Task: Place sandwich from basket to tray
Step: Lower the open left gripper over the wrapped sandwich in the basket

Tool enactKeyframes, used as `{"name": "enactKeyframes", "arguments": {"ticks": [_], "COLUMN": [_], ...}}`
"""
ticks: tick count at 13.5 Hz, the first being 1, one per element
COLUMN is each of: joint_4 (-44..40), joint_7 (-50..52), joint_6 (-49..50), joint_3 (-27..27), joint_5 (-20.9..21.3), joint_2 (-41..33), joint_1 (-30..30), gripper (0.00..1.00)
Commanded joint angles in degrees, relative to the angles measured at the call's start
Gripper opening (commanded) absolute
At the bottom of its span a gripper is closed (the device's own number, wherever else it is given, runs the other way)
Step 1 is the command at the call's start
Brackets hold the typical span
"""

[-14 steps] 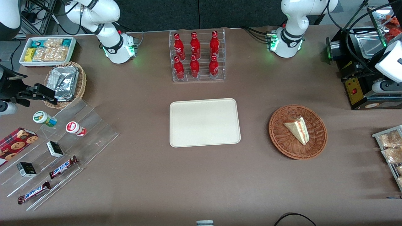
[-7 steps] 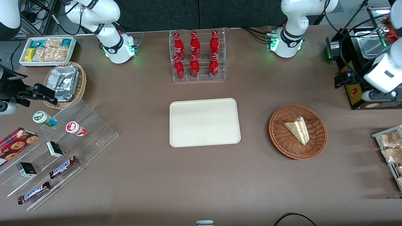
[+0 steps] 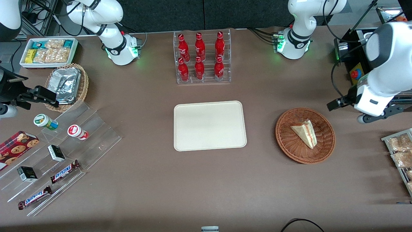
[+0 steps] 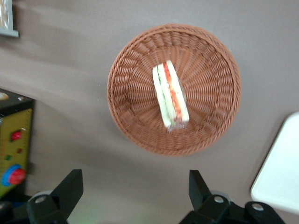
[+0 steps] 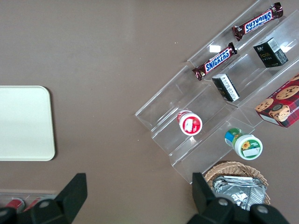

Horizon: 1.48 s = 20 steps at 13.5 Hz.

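The sandwich (image 3: 305,132) lies in the round reddish-brown basket (image 3: 328,149), its red, orange and green layers showing. The cream tray (image 3: 209,125) lies flat at the table's middle, empty, beside the basket toward the parked arm's end. My left gripper (image 3: 378,115) hangs high above the table just outside the basket's rim, toward the working arm's end. In the left wrist view the gripper (image 4: 134,186) is open and empty, its dark fingers (image 4: 70,186) wide apart over bare table, with the sandwich (image 4: 170,98), basket (image 4: 212,88) and a tray corner (image 4: 280,172) in sight.
A clear rack of red bottles (image 3: 202,58) stands farther from the camera than the tray. A black machine with a yellow panel (image 3: 355,75) stands by the left arm. A snack rack (image 3: 400,151) sits at the working arm's end. Acrylic steps with snacks (image 3: 58,145) and a tan foil basket (image 3: 67,85) are at the parked arm's end.
My left arm has swung from over the black machine toward the basket, nearer the camera. The sandwich, basket and tray have not moved.
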State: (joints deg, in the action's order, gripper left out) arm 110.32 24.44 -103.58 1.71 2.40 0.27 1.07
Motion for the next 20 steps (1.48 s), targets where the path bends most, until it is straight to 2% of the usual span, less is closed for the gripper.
{"name": "enactKeyframes", "arguments": {"ticks": [1,3,9,20], "joint_4": [5.1,6.0,11.8,12.2], "joint_7": [7.1,11.1,14.4,18.5], "joint_6": [-6.6,-9.8,-23.1,-30.8], "joint_3": [0.1,0.1,0.1,0.1], "joint_5": [0.2,0.5,0.7,1.1], "joint_2": [-0.3,1.6,5.6,13.9], "joint_1": [1.2,2.3,2.7,3.8], "gripper": [1.0,1.0,1.0,1.0]}}
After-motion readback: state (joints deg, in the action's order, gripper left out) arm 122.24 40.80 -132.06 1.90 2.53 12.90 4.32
